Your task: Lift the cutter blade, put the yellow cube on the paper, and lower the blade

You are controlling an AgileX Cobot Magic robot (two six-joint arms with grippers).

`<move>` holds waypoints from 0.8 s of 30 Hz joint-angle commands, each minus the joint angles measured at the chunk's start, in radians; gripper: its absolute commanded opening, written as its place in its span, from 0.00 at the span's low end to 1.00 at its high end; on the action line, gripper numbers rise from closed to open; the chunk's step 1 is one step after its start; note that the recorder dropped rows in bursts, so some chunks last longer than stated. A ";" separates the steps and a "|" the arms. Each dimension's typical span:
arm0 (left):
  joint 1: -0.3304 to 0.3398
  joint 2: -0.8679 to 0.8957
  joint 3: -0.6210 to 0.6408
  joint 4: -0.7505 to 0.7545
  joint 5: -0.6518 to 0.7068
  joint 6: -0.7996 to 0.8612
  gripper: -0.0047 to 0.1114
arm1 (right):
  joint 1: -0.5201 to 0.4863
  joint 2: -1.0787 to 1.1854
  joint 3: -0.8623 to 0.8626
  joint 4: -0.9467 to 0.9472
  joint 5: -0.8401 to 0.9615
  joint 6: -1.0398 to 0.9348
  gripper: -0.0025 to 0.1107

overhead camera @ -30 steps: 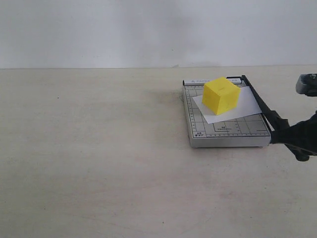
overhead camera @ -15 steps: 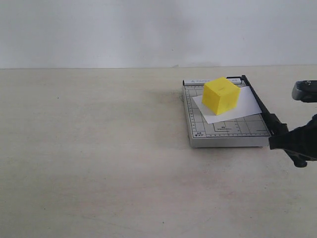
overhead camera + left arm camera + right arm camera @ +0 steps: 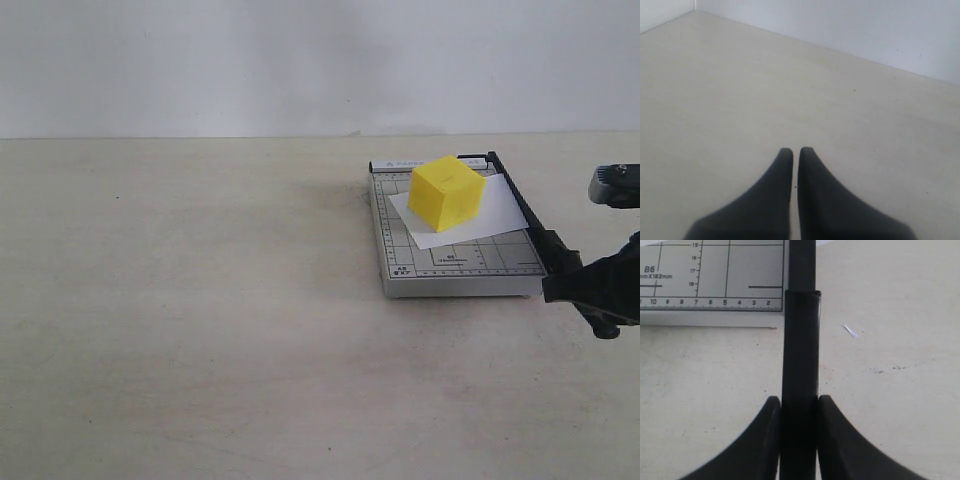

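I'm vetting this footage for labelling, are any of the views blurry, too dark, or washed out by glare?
Exterior view: even light, no glare, slightly soft, cube clear. Left wrist view: left gripper a blurred dark silhouette. Right wrist view: base markings sharp, cutter handle and right gripper featureless black.

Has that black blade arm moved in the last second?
Yes, slightly. The blade, held by the right gripper, has sunk lower, its handle end now closer to the trimmer's front corner.

exterior view takes the table from afar; the close right wrist view shares its cutter blade.
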 commanded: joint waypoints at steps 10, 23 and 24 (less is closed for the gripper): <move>-0.007 -0.006 0.004 0.001 -0.005 -0.006 0.08 | 0.012 0.013 0.034 0.014 0.171 -0.009 0.28; -0.007 -0.139 0.004 0.005 0.005 -0.004 0.08 | 0.012 -0.046 -0.043 -0.041 0.356 -0.007 0.42; -0.007 -0.159 0.004 0.005 0.005 -0.004 0.08 | 0.012 -0.069 -0.065 -0.067 0.410 0.003 0.42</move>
